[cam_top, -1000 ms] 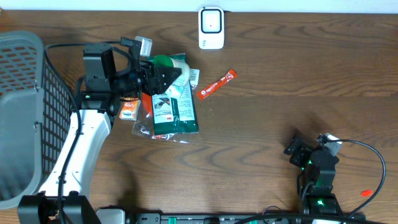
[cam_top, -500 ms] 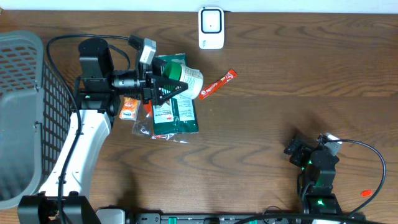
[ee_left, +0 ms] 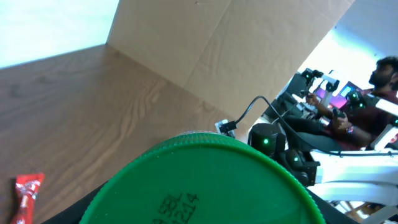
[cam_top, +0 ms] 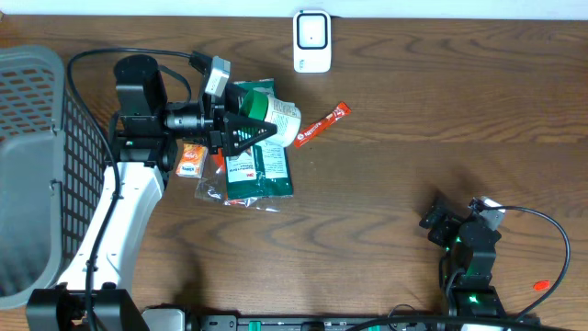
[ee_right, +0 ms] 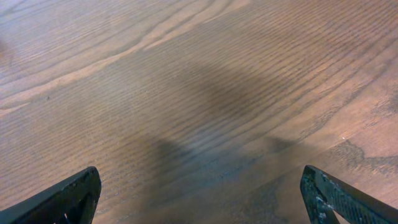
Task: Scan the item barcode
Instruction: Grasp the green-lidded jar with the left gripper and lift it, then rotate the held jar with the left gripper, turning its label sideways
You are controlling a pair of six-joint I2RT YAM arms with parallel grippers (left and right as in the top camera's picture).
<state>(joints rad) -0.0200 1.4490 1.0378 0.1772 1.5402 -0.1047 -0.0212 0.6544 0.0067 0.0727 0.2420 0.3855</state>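
Observation:
In the overhead view my left gripper (cam_top: 250, 130) is shut on a white canister with a green lid (cam_top: 278, 116). It holds the canister lying sideways above the pile of packets, with the lid end toward the wrist. That green lid (ee_left: 205, 180), with a printed date code on it, fills the lower half of the left wrist view and hides the fingers. The white barcode scanner (cam_top: 312, 41) stands at the far edge of the table, beyond and right of the canister. My right gripper (cam_top: 447, 223) (ee_right: 205, 193) rests open near the front right, with only bare wood between its fingers.
A green packet (cam_top: 262, 170) in clear wrap and a small orange packet (cam_top: 191, 162) lie under the left gripper. A red sachet (cam_top: 322, 122) (ee_left: 28, 193) lies to the canister's right. A grey mesh basket (cam_top: 37, 138) fills the left edge.
During the first half second the left gripper rose and turned with the canister, swinging it up off the pile. Since then nothing has moved. The right arm stayed still.

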